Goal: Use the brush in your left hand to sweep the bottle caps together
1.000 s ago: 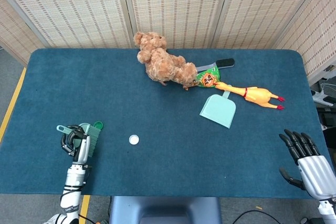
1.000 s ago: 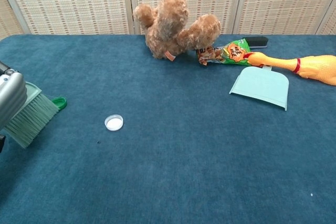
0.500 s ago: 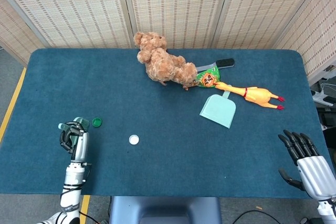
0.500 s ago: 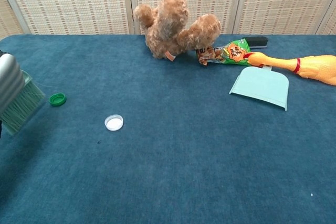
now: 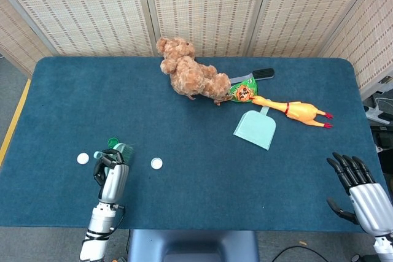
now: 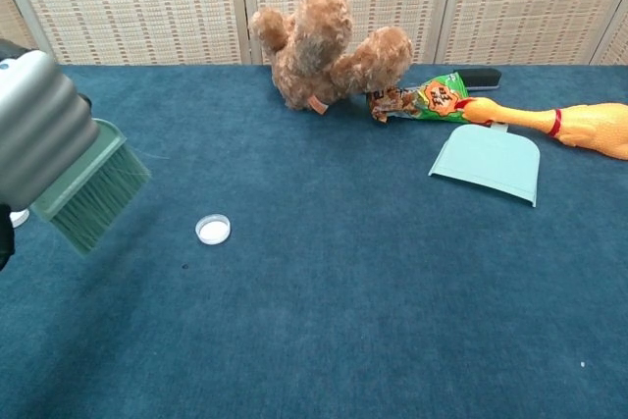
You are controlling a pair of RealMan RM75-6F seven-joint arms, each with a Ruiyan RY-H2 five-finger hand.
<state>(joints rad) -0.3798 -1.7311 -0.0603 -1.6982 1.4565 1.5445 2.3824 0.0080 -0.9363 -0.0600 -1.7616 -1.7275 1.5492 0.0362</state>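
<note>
My left hand [image 5: 111,175] grips a green brush [image 5: 122,150] near the table's front left; in the chest view the hand [image 6: 34,130] is large at the left edge, and the brush's bristles [image 6: 93,193] hang above the cloth. A green cap [image 5: 113,143] peeks out just behind the brush head. One white cap [image 5: 83,158] lies to the left of the hand, and it shows again at the chest view's left edge [image 6: 18,216]. Another white cap [image 5: 156,163] lies to the right of the brush [image 6: 212,230]. My right hand [image 5: 359,189] hovers with fingers spread at the front right, holding nothing.
A mint dustpan [image 5: 256,128] lies right of centre. Behind it are a rubber chicken [image 5: 298,111], a snack bag [image 5: 243,92], a black object [image 5: 263,73] and a teddy bear [image 5: 189,75]. Blue cloth covers the table [image 5: 202,176].
My left hand has carried the brush rightward to just beside the green cap, which is now hidden only in the chest view. A white cap left of the hand has come into sight. The right hand stays put.
</note>
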